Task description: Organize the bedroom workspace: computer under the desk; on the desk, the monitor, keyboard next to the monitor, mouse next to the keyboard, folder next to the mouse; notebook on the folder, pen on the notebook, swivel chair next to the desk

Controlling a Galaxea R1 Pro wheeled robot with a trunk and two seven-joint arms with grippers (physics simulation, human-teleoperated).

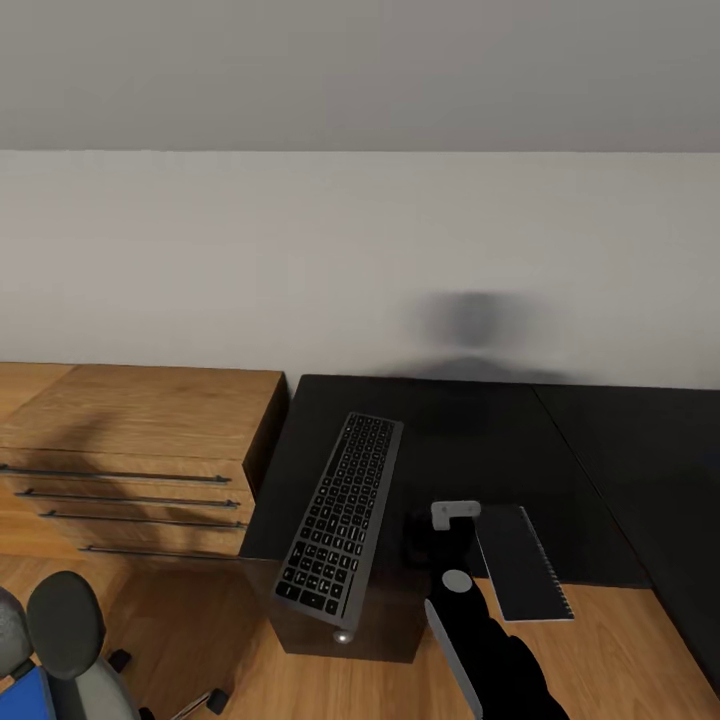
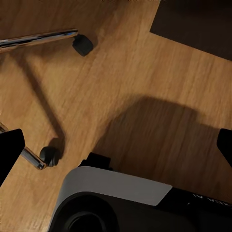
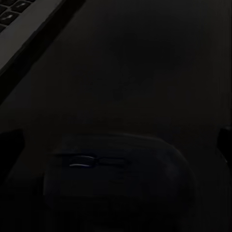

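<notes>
Right gripper (image 1: 420,535) spread above mouse (image 3: 116,169), keyboard (image 1: 342,512) beside; dresser (image 1: 130,440) left of desk (image 1: 480,440)

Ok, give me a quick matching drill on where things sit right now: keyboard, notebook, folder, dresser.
1. flat black keyboard
2. thin grey notebook
3. bright-blue folder
4. light-wood dresser

A. at the grey swivel chair, head view's bottom-left corner
B. on the floor, left of the black desk
C. desk's front edge, right of the black arm
D. diagonal on the desktop, left of the arm

Pairs: 1-D, 2-C, 3-A, 4-B
</notes>
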